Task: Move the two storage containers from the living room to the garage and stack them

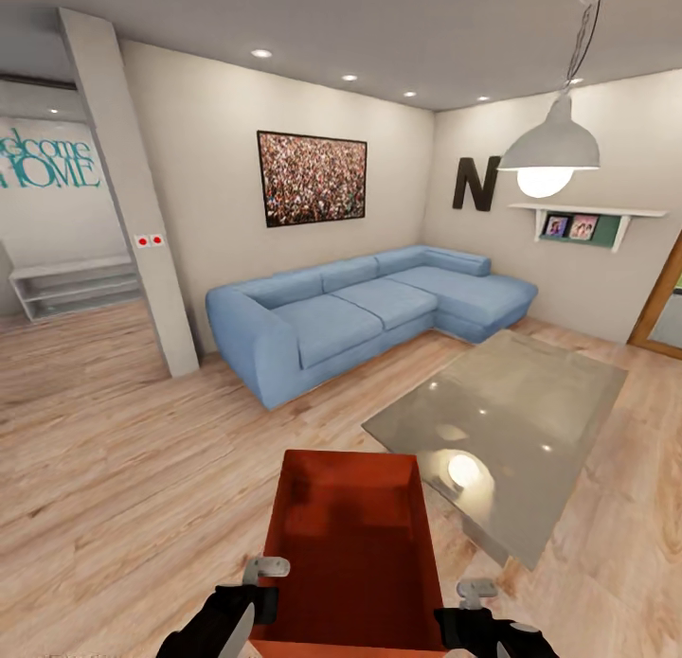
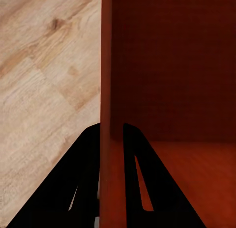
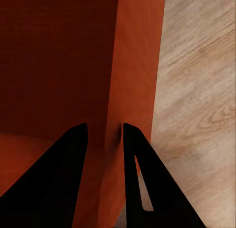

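Nearest the camera in the head view, an orange-red storage container (image 1: 352, 544) is carried between both arms, open top up, its long axis running straight away from the robot toward the far wall, short near end at the bottom of the frame. The left gripper (image 1: 258, 596) sits on the container's left long wall near the near corner; in the left wrist view its two black fingers (image 2: 81, 184) straddle the thin wall (image 2: 105, 90), one outside over the wood floor (image 2: 44, 90), one inside, pinching the wall. The right gripper (image 1: 461, 615) sits on the right long wall opposite; the right wrist view shows its fingers (image 3: 135, 169) likewise either side of that wall (image 3: 135, 66), closed against it. The container hangs above the light plank floor (image 1: 114, 469), not resting on it as far as the views show; its interior is bare. Just beyond its far right corner stands a low table with a glossy grey top (image 1: 511, 421), its near corner close to the box, not touching. Farther back, a blue L-shaped sofa (image 1: 360, 312) fills the room corner. Behind it, on the wall, hangs a framed crowd picture (image 1: 312, 178); a black letter N (image 1: 475, 184) and a small shelf (image 1: 587, 218) are on the right wall, a white pendant lamp (image 1: 549, 151) hangs above the table. At far left, past a slanted pillar (image 1: 133, 194), teal lettering (image 1: 47, 161) marks a wall.
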Motion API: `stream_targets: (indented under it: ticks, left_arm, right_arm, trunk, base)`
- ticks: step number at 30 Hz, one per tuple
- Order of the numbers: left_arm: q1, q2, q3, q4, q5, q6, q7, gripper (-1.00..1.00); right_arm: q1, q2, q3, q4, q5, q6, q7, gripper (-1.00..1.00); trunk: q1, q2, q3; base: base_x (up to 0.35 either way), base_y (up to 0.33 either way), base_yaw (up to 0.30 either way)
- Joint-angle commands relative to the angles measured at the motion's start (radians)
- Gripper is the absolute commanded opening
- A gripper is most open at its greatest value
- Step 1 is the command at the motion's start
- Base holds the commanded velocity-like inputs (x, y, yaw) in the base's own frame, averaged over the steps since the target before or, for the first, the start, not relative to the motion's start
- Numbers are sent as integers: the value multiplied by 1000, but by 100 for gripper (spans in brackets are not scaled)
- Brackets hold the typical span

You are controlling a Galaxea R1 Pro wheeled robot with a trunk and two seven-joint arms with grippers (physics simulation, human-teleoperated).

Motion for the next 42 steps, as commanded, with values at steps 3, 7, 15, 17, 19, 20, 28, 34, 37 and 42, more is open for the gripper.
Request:
stream_targets:
  ticks: [3,7,15,17,19,20,28,34,37,42]
  left_arm:
    - [-1,0,7,0,-19,9,22,-100]
    - [-1,0,7,0,-20,9,22,-100]
    - [-1,-1,7,0,-18,9,22,-100]
    - [-1,-2,7,-1,-18,9,22,-100]
    - [-1,-3,7,-1,-18,8,22,-100]
    - [-1,-3,7,-1,-18,8,22,-100]
    - [-1,1,7,-1,-16,10,15,-100]
    - [-1,-2,7,-1,-15,7,15,-100]
    - [-1,-1,7,-1,-15,6,15,-100]
    - [-1,0,7,0,-15,6,13,-100]
  right_arm:
    - [0,-1,0,-4,-7,-55,-51,-100]
    - [0,-1,0,-4,-7,-55,-51,-100]
    - [0,-1,0,-4,-7,-55,-51,-100]
    - [0,-1,0,-4,-7,-55,-51,-100]
    - [0,-1,0,-4,-7,-54,-51,-100]
    - [0,-1,0,-4,-7,-55,-51,-100]
    - [0,-1,0,-4,-7,-55,-51,-100]
    - [0,-1,0,-4,-7,-55,-51,-100]
    - [0,-1,0,-4,-7,-55,-51,-100]
    - [0,-1,0,-4,-7,-55,-51,-100]
  trunk:
    - [-11,20,10]
    - [-27,48,26]
    - [-57,104,57]
    - [-65,118,65]
    - [-73,132,73]
    - [-73,132,74]
    - [-73,132,80]
    - [-73,132,85]
    - [-73,132,88]
    - [-73,132,91]
  base:
    - [0,0,261]
    - [0,0,261]
    - [0,0,261]
    - [0,0,261]
    - [0,0,261]
    - [0,0,261]
    - [0,0,261]
    - [0,0,261]
    - [0,0,261]
    - [0,0,263]
